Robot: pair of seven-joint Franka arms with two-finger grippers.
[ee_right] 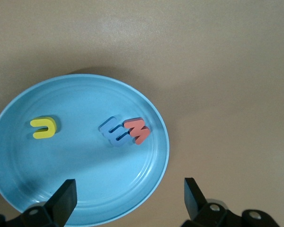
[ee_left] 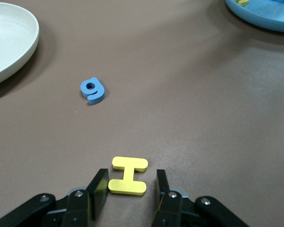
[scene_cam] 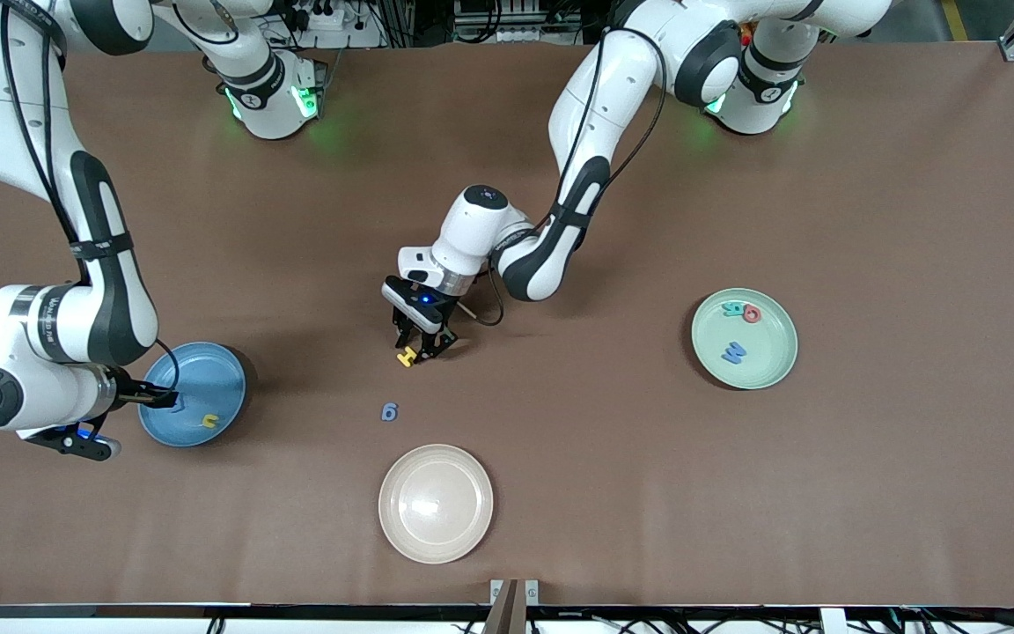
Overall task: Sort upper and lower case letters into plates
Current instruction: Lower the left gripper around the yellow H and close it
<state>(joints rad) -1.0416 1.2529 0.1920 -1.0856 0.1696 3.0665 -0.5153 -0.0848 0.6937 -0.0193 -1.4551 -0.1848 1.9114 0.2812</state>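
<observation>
A yellow letter [scene_cam: 407, 357] [ee_left: 128, 176] lies flat on the brown table between the fingers of my left gripper [scene_cam: 419, 348] [ee_left: 131, 179]. The jaws stand open on either side of it; one finger is almost on it, the other stands a little apart. A blue letter g [scene_cam: 390, 411] [ee_left: 92, 90] lies nearer the front camera. The blue plate [scene_cam: 234, 387] [ee_right: 85, 80] holds yellow [ee_right: 44, 127], blue [ee_right: 114, 131] and red [ee_right: 138, 131] letters. My right gripper [scene_cam: 159, 401] [ee_right: 128, 196] hangs open and empty over its rim. The mint plate [scene_cam: 771, 379] holds teal [scene_cam: 733, 308], red [scene_cam: 752, 313] and blue [scene_cam: 734, 353] letters.
A cream plate [scene_cam: 393, 519] [ee_left: 9, 47] sits near the table's front edge, nearer the front camera than the blue g. The left arm's elbow and forearm hang over the table's middle.
</observation>
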